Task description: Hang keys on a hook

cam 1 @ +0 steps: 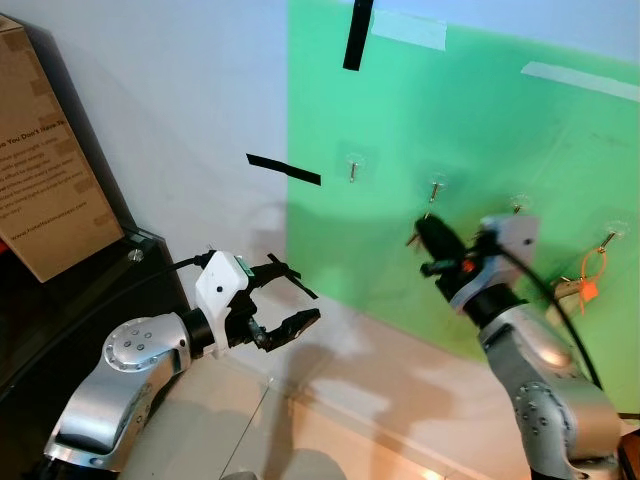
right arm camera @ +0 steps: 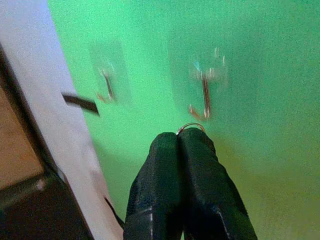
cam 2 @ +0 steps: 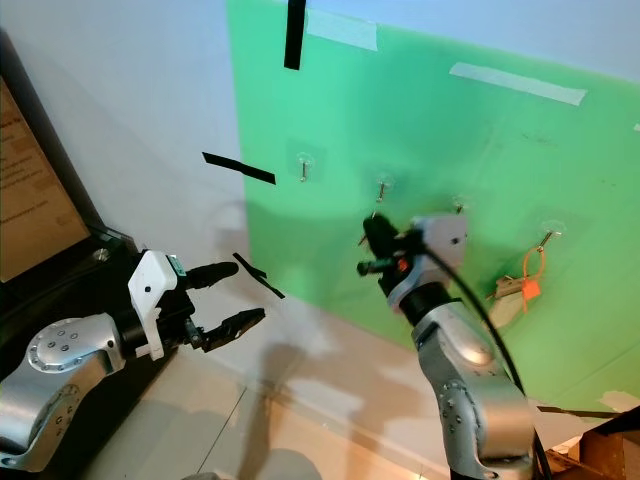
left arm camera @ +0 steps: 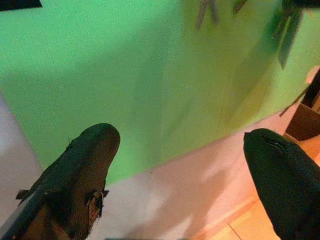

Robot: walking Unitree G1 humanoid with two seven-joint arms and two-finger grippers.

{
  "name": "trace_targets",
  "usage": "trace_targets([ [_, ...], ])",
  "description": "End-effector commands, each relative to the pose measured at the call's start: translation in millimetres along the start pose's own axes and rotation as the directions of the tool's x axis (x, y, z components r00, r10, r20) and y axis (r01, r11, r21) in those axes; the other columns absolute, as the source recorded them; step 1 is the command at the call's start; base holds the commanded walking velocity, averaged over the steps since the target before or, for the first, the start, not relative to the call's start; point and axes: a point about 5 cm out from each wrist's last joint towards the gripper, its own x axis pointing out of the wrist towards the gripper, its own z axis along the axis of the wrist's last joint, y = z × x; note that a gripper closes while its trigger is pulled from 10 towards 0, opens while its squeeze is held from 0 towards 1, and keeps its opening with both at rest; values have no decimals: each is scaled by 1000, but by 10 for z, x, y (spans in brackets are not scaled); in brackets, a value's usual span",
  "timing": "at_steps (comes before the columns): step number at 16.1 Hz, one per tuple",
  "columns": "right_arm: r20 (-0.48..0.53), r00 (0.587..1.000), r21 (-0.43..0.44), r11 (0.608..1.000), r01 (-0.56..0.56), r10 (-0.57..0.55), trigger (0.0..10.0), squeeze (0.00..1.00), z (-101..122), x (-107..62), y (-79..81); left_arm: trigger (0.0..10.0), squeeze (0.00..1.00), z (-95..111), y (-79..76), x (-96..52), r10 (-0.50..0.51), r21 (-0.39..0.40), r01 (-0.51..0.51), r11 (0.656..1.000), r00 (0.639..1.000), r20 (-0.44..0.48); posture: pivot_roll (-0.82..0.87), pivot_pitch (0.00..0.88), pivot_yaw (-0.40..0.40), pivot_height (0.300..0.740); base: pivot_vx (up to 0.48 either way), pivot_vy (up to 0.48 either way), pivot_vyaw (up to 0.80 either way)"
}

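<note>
Cardboard box [cam 1: 45, 170], tan, leaning against white wall at robot's left, above black cabinet [cam 1: 70, 320]; printed lines partly legible, top line beginning "You Don't Have To", remainder too small to read.

Green board [cam 1: 470, 140] on wall, taped at top with pale tape strips [cam 1: 575, 80]; black tape strips [cam 1: 284, 169] at its left edge.

Row of four clear adhesive hooks across board: first hook [cam 1: 354, 165], second hook [cam 1: 435, 186], third hook [cam 1: 518, 203], fourth hook [cam 1: 614, 234]. Orange tag [cam 1: 592, 278] with pale keys hanging below fourth hook.

Right end effector [cam 1: 428, 232], raised, pointing up toward board, just under second hook; fingers pressed together, pinching key ring [right arm camera: 190, 127], thin metal loop protruding past fingertips [right arm camera: 196, 142] toward hook above; apart from hook. Rest of keys hidden, long axis not discernible.

Left end effector [cam 1: 296, 298], held low, pointing toward base of board; fingers spread wide, nothing between them.
</note>
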Motion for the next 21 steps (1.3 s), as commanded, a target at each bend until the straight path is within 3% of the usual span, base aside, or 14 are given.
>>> trace_targets([
  [1,32,999,19,1000,-6,5,10000,0,80,0,4,10000,0,56,-15,-3,-18,11,18,1000,1000,11,37,0,-36,740,0,0,0],
  [10,54,998,74,997,-28,24,10000,0,147,36,33,10000,0,98,-24,-19,-39,24,39,999,999,-3,42,0,-34,740,0,0,0],
  [21,-7,990,119,983,142,-142,10000,0,44,-43,-197,10000,0,108,-35,-23,-51,26,51,998,999,-9,41,0,-31,740,0,0,0],
])
